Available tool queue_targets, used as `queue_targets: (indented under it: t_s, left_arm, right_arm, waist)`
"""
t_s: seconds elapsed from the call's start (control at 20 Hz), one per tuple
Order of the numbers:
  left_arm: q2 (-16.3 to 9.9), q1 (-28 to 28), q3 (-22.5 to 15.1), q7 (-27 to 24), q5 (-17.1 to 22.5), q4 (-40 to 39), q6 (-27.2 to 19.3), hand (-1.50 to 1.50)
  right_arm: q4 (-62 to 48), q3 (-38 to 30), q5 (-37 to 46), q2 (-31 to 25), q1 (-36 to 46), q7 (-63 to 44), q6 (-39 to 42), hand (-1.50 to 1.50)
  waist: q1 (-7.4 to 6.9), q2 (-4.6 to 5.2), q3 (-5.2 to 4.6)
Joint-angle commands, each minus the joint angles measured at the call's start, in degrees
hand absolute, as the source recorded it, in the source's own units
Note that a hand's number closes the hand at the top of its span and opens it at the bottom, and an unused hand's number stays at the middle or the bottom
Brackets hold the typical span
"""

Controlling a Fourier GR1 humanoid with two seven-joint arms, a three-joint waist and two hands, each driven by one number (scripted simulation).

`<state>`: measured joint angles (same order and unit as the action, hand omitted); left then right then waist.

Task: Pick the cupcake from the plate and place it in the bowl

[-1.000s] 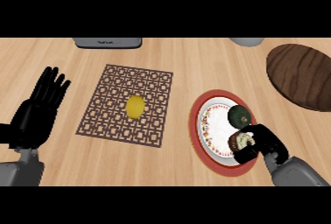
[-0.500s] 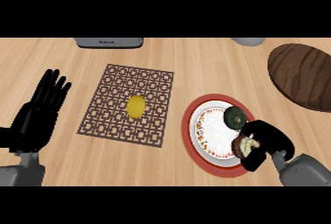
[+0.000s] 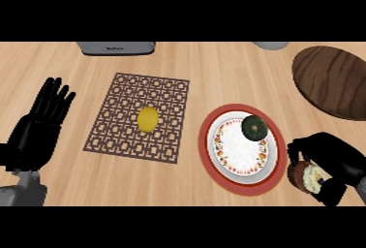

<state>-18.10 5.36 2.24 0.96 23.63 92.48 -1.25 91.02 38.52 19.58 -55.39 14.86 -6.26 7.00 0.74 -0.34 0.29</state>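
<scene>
Here the cupcake (image 3: pixel 309 177) is held just off the plate's (image 3: pixel 238 181) right rim, curled round by the right hand (image 3: pixel 330 160) — only its wrapper and pale top are seen. The left hand (image 3: pixel 39 127) is kept open at the left edge — fingers up. Beyond, a dark wooden bowl (image 3: pixel 334 80) is cut off at the right edge.

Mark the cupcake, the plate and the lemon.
cupcake (image 3: pixel 309 178), head view, on its frosted top
plate (image 3: pixel 243 151), head view, on its bare white middle
lemon (image 3: pixel 148 118), head view, on its centre
</scene>
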Motion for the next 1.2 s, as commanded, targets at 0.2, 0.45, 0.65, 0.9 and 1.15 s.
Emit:
queue_targets:
  t_s: [0.2, 0.45, 0.65, 0.9, 1.15]
  left_arm:
    - [-0.01, -0.86, 1.46, -1.33, 0.45, -0.51, 1.21, 0.00]
    - [0.65, -3.81, 1.23, -2.96, -0.02, -0.72, 2.80, 0.00]
    - [0.85, -0.50, 1.64, -2.01, -0.45, -1.77, 2.48, 0.00]
    - [2.51, 1.33, -0.13, -0.38, -2.43, -0.44, 1.03, 0.00]
    - [1.37, 4.35, 1.52, 1.77, -1.01, -2.18, 2.34, 0.00]
  right_arm:
    - [-7.85, -16.92, -4.94, -9.37, -4.57, 21.53, -12.72, 1.50]
    - [-7.10, -26.86, -11.07, -13.16, -8.53, 20.99, -14.12, 1.50]
    - [-12.55, -32.97, -11.69, -13.79, -6.71, 21.50, -12.12, 1.50]
    - [-20.87, -35.63, -11.75, -8.37, 0.13, 20.71, -8.92, 1.50]
    - [-36.75, -35.32, -7.96, -5.00, 15.52, 22.30, -4.26, 1.50]
  waist:
    - [0.49, 0.13, -0.22]
    - [0.73, -0.04, -0.32]
    - [-0.24, 0.25, -0.31]
    - [-1.15, 0.43, -0.29]
    - [-2.59, 0.79, -0.27]
